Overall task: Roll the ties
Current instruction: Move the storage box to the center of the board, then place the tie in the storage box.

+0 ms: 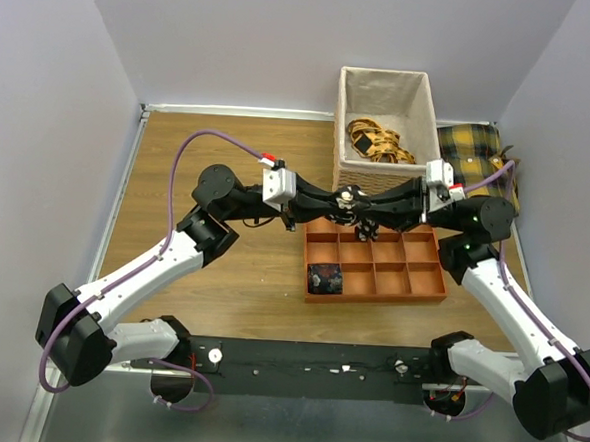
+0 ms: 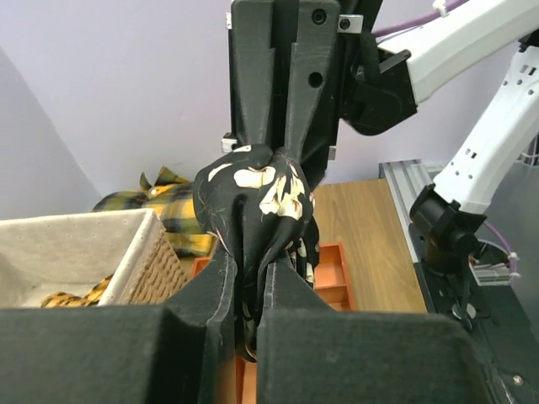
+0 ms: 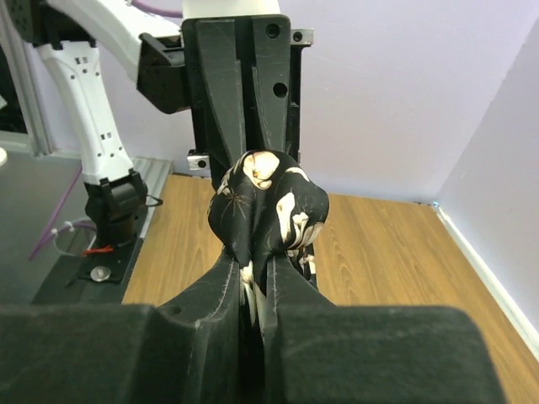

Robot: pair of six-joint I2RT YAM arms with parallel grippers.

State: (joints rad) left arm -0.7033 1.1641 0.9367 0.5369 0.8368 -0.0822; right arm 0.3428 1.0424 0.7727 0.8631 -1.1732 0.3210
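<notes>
Left gripper (image 2: 251, 273) and right gripper (image 3: 255, 273) both pinch the same coiled tie (image 2: 253, 189) in mid-air over the far left of the orange tray (image 1: 426, 285), so one should hold firm while the other eases off, lest the roll loosen.

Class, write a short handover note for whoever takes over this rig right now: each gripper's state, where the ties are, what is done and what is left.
Left gripper: shut on the bundled tie, held in the air over the far edge of the tray.
Right gripper: shut on the same tie from the opposite side.
Done: one rolled tie sits in the tray's near-left compartment.
Left: set the held tie into a free compartment. The yellow fabric in the basket may be more to roll; cannot tell.
</notes>
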